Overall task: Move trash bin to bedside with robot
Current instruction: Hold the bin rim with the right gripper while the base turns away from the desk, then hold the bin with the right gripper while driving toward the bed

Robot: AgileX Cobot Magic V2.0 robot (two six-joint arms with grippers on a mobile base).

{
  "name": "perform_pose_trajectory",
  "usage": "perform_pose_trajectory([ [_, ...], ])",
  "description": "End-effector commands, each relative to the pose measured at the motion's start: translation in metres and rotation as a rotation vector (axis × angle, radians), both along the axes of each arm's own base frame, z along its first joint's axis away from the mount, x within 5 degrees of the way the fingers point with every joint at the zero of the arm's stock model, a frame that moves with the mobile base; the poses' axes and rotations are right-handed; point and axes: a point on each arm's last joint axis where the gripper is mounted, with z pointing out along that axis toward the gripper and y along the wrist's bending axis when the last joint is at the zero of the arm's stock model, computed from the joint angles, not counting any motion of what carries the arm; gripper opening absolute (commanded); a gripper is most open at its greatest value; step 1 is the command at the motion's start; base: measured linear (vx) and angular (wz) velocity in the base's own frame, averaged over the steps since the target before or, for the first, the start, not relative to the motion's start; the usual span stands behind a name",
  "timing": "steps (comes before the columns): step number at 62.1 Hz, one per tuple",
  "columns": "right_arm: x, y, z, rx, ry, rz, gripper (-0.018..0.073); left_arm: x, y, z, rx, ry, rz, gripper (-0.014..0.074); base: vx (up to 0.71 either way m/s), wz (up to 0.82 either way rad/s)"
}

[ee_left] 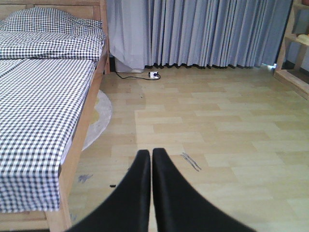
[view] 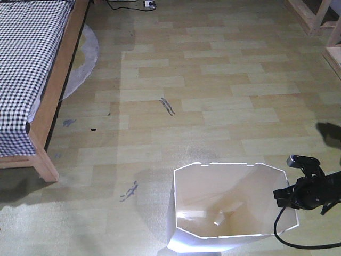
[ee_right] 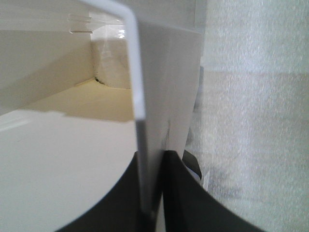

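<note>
The white trash bin (view: 202, 192) with its faceted rim stands on the wooden floor at the bottom of the front view. The robot's black right gripper (view: 290, 196) reaches in from the right and is shut on the bin's right rim, a cable looping below it. In the right wrist view the right gripper (ee_right: 155, 157) pinches the thin white bin wall (ee_right: 166, 72) between its fingers. The bed (view: 26, 58), with checked bedding and a light wooden frame, lies at the far left, well apart from the bin. The left gripper (ee_left: 151, 153) is shut on nothing above the floor, with the bed (ee_left: 43, 96) to its left.
A round grey rug (view: 82, 58) sticks out from under the bed. A power strip with a cable (view: 149, 4) lies by the far wall under grey curtains (ee_left: 207, 34). Wooden furniture frames (view: 319, 16) stand at the right. Scuff marks (view: 168, 106) dot the floor.
</note>
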Motion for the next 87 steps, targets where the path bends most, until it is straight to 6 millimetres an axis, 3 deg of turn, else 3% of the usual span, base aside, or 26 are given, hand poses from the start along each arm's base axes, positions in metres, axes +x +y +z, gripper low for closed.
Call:
perform_pose_trajectory([
  [1,0.0136,0.0103,0.0272,0.168,-0.122,0.001,-0.0006,0.0011,0.0000,-0.0029,-0.012,-0.051,0.001,-0.0006,0.38,0.01],
  [87,0.0136,0.0104,0.0272,0.168,-0.122,0.001,-0.0006,0.0011,0.0000,-0.0029,-0.012,-0.051,0.001,-0.0006,0.43,0.06],
])
